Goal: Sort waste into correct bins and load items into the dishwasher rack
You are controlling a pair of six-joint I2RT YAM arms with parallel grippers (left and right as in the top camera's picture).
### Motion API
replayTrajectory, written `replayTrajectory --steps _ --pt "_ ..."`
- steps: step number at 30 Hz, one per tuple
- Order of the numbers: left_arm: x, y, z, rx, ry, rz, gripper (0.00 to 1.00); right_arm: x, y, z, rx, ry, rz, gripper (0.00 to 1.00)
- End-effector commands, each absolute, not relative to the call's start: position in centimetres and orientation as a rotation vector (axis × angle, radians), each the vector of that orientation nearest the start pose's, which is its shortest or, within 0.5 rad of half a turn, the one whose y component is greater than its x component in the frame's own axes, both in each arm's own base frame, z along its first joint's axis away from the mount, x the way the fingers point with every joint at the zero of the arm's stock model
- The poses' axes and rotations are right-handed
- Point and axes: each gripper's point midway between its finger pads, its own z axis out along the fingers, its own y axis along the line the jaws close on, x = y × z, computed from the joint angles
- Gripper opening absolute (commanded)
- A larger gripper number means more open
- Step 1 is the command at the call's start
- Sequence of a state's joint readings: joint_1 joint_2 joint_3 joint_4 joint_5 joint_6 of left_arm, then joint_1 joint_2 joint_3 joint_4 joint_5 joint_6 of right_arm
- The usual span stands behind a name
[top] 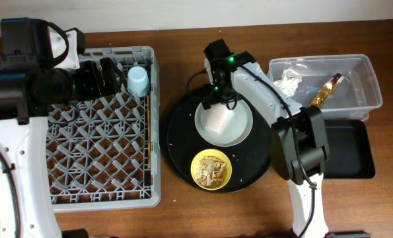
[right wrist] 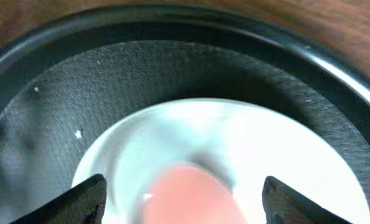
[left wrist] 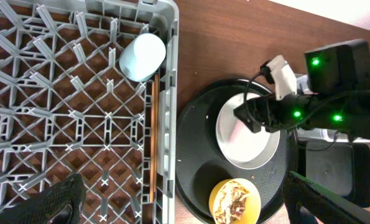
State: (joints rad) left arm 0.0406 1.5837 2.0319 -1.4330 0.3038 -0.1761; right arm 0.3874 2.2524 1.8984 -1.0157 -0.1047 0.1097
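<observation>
The grey dishwasher rack [top: 84,158] holds a light-blue cup [top: 137,80] upside down and wooden chopsticks [top: 145,132] along its right wall. My left gripper [top: 113,78] is open and empty above the rack, just left of the blue cup [left wrist: 142,56]. The pale plate [top: 232,129] lies on the round black tray. A pink cup [right wrist: 188,196] lies on the plate [right wrist: 284,149], between the open fingers of my right gripper [right wrist: 183,186]; the fingers are apart from it. A yellow bowl [top: 211,168] holds brown food scraps [top: 211,170].
The round black tray [top: 179,142] sits right of the rack. A clear tub [top: 364,76] at the back right holds a crumpled tissue [top: 288,82] and a gold wrapper [top: 325,92]. A shallow black rectangular tray [top: 345,149] lies in front of it.
</observation>
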Motion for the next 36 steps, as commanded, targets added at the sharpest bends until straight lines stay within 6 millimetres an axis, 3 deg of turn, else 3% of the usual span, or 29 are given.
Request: replayTrajectory --steps 1,2,4,5,6,7,8,9,11,14,16,18,20,21,22,25,26,28,29,30,31,32,33,36 --pt "35.0 -3.9 34.5 -0.149 2.527 -0.452 0.99 45.0 19.3 9.8 -0.629 2.832 0.198 0.77" --pt "35.0 -3.9 34.5 -0.149 2.527 -0.452 0.99 44.0 18.3 9.9 -0.62 2.886 0.181 0.73" --pt "35.0 -3.9 34.5 -0.149 2.527 -0.452 0.99 41.2 16.0 9.8 -0.551 3.042 0.21 0.73" --pt "35.0 -3.9 34.5 -0.149 2.527 -0.452 0.99 40.7 14.2 10.3 -0.473 3.086 0.204 0.74" --pt "35.0 -3.9 34.5 -0.149 2.527 -0.452 0.99 40.5 12.8 11.0 -0.401 3.103 0.268 0.74" --pt "35.0 -3.9 34.5 -0.149 2.527 -0.452 0.99 40.0 12.8 12.5 -0.36 3.09 0.551 0.73" --pt "35.0 -3.9 34.5 -0.149 2.527 -0.452 0.99 39.0 14.0 14.6 -0.45 2.994 0.917 0.73" --pt "35.0 -3.9 34.5 -0.149 2.527 -0.452 0.99 38.1 13.9 15.4 -0.473 2.973 1.039 0.73" --pt "35.0 -3.9 34.5 -0.149 2.527 -0.452 0.99 35.4 13.7 16.1 -0.573 3.022 1.097 0.74" --pt "35.0 -3.9 34.5 -0.149 2.527 -0.452 0.99 33.0 16.6 20.0 -0.73 2.941 1.056 0.99" --pt "35.0 -3.9 34.5 -0.149 2.527 -0.452 0.99 31.1 18.9 24.2 -0.726 2.844 1.009 0.99" --pt "35.0 -3.9 34.5 -0.149 2.527 -0.452 0.99 29.9 21.1 25.2 -0.684 2.847 0.931 0.99" --pt "35.0 -3.9 34.5 -0.149 2.527 -0.452 0.99 29.0 22.9 22.7 -0.628 2.943 0.646 0.99" --pt "35.0 -3.9 34.5 -0.149 2.527 -0.452 0.99 27.7 23.9 19.6 -0.578 2.993 0.32 0.99" --pt "35.0 -3.9 34.5 -0.149 2.527 -0.452 0.99 26.3 25.2 17.0 -0.523 2.99 0.131 0.99" --pt "35.0 -3.9 34.5 -0.149 2.527 -0.452 0.99 21.2 30.6 10.9 -0.693 3.004 0.263 0.97" --pt "35.0 -3.9 34.5 -0.149 2.527 -0.452 0.99 20.4 30.9 9.6 -0.727 3.001 0.254 0.82" --pt "35.0 -3.9 34.5 -0.149 2.527 -0.452 0.99 19.8 31.1 7.6 -0.75 2.991 0.261 0.81" --pt "35.0 -3.9 34.5 -0.149 2.527 -0.452 0.99 19.9 31.2 7.5 -0.75 2.987 0.267 0.87" --pt "35.0 -3.9 34.5 -0.149 2.527 -0.452 0.99 19.9 31.2 7.5 -0.75 2.985 0.266 0.79" --pt "35.0 -3.9 34.5 -0.149 2.527 -0.452 0.99 20.4 31.0 7.5 -0.737 2.976 0.247 0.54" --pt "35.0 -3.9 34.5 -0.149 2.527 -0.452 0.99 20.7 30.8 7.5 -0.722 2.962 0.217 0.42" --pt "35.0 -3.9 34.5 -0.149 2.527 -0.452 0.99 21.4 30.2 7.4 -0.641 2.955 0.156 0.38" --pt "35.0 -3.9 34.5 -0.149 2.527 -0.452 0.99 22.2 29.5 7.3 -0.612 2.925 0.079 0.35"
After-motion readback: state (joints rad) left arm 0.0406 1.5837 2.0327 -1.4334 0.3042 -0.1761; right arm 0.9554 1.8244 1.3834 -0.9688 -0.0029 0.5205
